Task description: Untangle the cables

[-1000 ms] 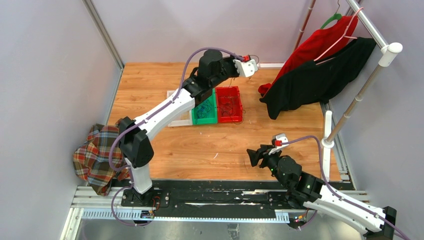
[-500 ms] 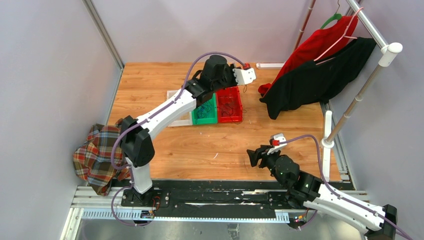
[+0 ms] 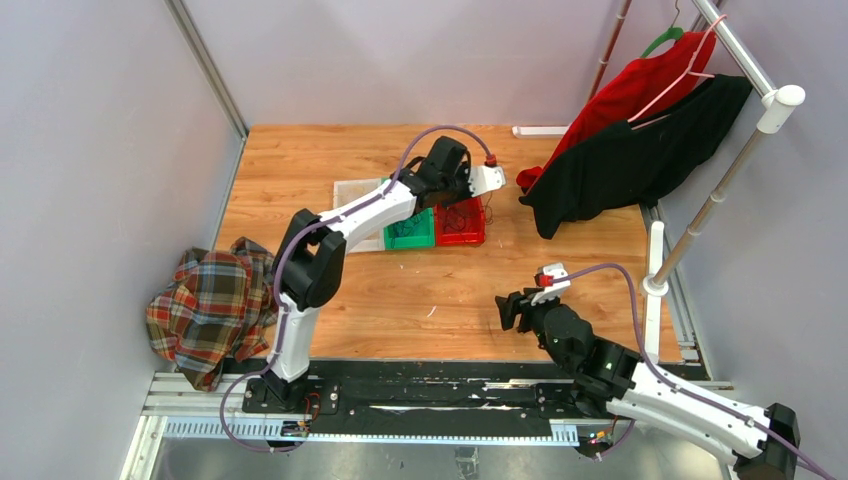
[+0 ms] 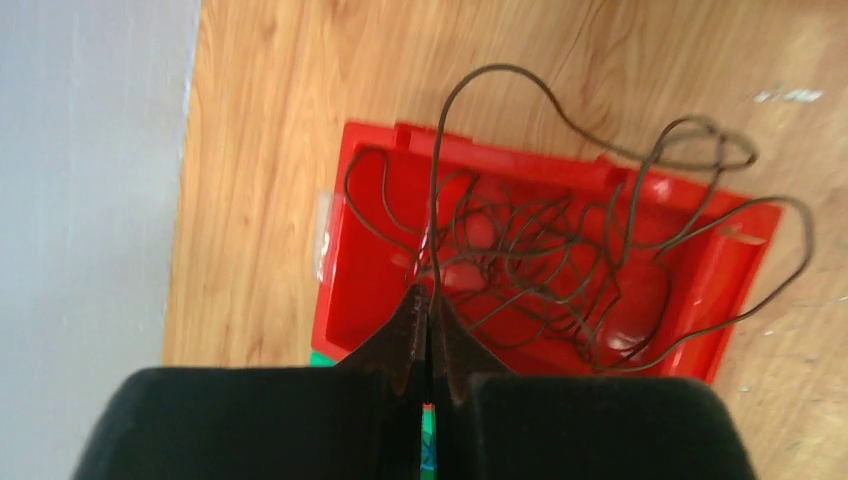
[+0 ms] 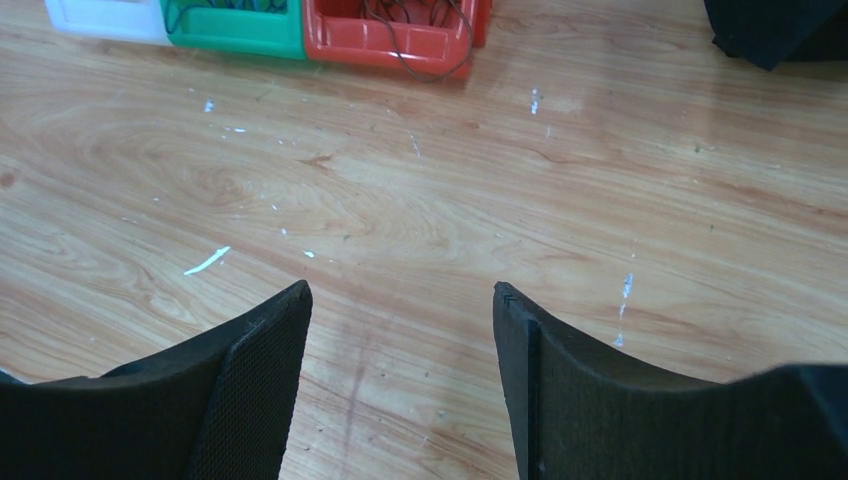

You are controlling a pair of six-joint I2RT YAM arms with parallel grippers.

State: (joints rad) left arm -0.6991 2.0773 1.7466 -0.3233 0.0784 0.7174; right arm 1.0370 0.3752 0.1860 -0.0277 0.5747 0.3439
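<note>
A dark thin cable [image 4: 560, 250] lies tangled in the red bin [image 4: 372, 150], with loops hanging over its right rim. My left gripper [image 4: 428, 298] is shut on one strand of it, just above the bin; in the top view it [image 3: 463, 198] hovers over the red bin [image 3: 470, 236]. Blue cables [image 3: 406, 226] lie in the green bin [image 3: 425, 240] beside it. My right gripper [image 5: 400, 300] is open and empty, low over bare wood, well in front of the bins; it also shows in the top view [image 3: 508, 310]. No yellow-tan cable shows.
A white bin [image 5: 105, 15] stands left of the green bin [image 5: 235, 30]. A plaid cloth [image 3: 205, 305] lies at the table's left edge. Red and black garments [image 3: 640, 140] hang from a rack [image 3: 770, 95] at the back right.
My left arm has come down, from high above the bins to just over the red bin. My right gripper has barely shifted.
</note>
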